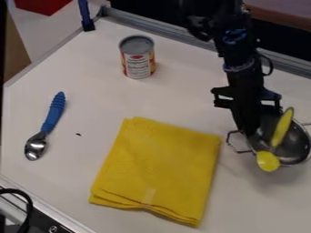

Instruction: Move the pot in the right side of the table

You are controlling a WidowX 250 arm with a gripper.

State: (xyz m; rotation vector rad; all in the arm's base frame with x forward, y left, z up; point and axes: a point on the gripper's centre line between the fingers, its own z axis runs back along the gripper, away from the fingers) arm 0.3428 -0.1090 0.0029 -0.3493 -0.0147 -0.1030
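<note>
One fixed camera, set above the flat white tabletop (91, 82) and looking down at a fairly steep slant, facing the side where the black jointed robot arm (240, 59) comes in at top; table sits rotated in frame, straight grey metal rail (164, 28) runs diagonally across the top; mid-range, near enough that the folded yellow square cloth (158, 168) looks big, far enough to catch areas past the table's upper-left edge

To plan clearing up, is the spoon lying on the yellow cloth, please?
No, the spoon lies on the tabletop, apart from the cloth.
</note>
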